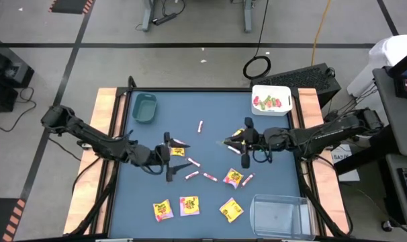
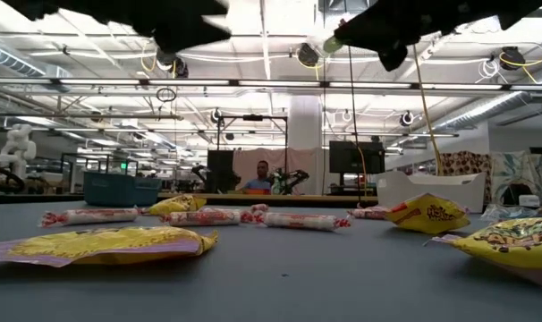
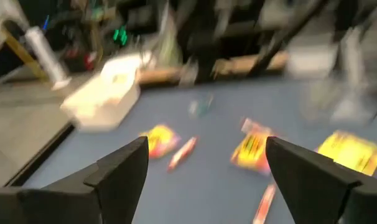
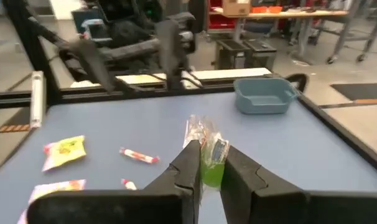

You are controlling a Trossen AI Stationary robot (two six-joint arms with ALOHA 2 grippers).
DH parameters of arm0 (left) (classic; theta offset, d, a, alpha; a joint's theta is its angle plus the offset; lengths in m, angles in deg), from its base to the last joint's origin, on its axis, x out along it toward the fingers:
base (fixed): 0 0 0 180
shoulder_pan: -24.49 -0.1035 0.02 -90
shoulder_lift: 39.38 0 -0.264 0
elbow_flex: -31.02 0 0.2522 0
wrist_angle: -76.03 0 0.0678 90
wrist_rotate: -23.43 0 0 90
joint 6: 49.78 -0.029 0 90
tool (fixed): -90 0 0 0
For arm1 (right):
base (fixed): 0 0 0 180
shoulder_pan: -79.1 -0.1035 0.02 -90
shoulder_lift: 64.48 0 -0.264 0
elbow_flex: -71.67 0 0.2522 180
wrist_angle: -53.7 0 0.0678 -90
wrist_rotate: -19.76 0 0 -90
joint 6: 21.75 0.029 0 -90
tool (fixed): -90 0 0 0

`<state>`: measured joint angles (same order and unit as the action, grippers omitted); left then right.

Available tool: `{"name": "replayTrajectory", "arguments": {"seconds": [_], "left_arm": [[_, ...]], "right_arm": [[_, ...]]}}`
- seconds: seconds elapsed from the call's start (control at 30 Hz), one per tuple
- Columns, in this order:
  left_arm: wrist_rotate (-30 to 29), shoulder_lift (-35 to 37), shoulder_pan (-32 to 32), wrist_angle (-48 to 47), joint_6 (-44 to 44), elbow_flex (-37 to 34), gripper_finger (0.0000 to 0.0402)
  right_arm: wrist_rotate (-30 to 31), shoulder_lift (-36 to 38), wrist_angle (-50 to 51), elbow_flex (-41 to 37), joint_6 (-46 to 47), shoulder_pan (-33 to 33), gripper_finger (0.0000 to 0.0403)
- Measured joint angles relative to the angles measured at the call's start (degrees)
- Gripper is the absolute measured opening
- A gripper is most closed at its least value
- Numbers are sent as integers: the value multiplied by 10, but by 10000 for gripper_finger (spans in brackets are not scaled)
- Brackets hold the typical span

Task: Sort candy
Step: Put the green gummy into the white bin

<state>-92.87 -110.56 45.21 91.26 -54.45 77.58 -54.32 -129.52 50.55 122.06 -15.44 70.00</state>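
The fingers of the right gripper point(image 4: 204, 165) pinch a green-wrapped candy point(image 4: 211, 163), held above the middle of the blue table point(image 1: 210, 144); its twisted clear wrapper end sticks out beyond the tips. The white bin point(image 1: 271, 99), which already holds green and red pieces, lies at the table's far right corner, close to this arm, so the carry is judged short. The left gripper point(image 3: 204, 171) hovers with fingers spread wide over the loose sweets, a pink-white stick point(image 1: 192, 175) and a yellow packet point(image 1: 178, 151) near it.
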Motion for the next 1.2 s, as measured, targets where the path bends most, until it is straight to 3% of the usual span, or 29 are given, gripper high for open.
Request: {"name": "replayTrajectory", "arguments": {"seconds": [0.3,0.93,1.2], "left_arm": [[28,1,-32,32,-2,-11,326],[18,2,-76,66,-34,-8,326],[63,2,-96,66,-52,-8,326]], "right_arm": [[7,11,29,-1,-14,2,38],[6,10,-13,1,-91,9,38],[7,10,-8,1,-319,9,38]]}}
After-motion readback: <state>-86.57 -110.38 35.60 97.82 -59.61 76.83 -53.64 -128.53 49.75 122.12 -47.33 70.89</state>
